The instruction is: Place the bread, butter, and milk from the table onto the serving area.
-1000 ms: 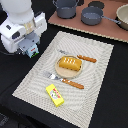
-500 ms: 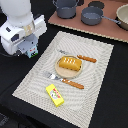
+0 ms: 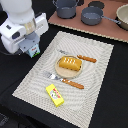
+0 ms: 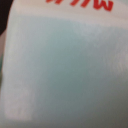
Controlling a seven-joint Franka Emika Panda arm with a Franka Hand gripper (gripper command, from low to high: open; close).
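The bread [image 3: 70, 63] lies on the round tan plate [image 3: 60, 71] in the middle of the striped beige placemat [image 3: 100, 85]. The butter [image 3: 55, 94], a flat yellow box, lies on the placemat near its front edge. My gripper [image 3: 32, 46] is at the placemat's edge on the exterior view's left, shut on the milk [image 3: 35, 51], whose red-and-green picture shows below the hand. I cannot tell whether the carton touches the mat. In the wrist view the milk's white face [image 4: 65, 75] with red lettering fills the picture, and the fingers are hidden.
A fork [image 3: 54, 76] and a wooden-handled knife [image 3: 86, 58] lie beside the plate. Behind the placemat a pinkish-brown board [image 3: 107, 31] bears two dark pots [image 3: 92, 16] and a pan. The table around it is black.
The arm holds the milk at almost the same spot by the placemat's edge. Bread and butter have not moved.
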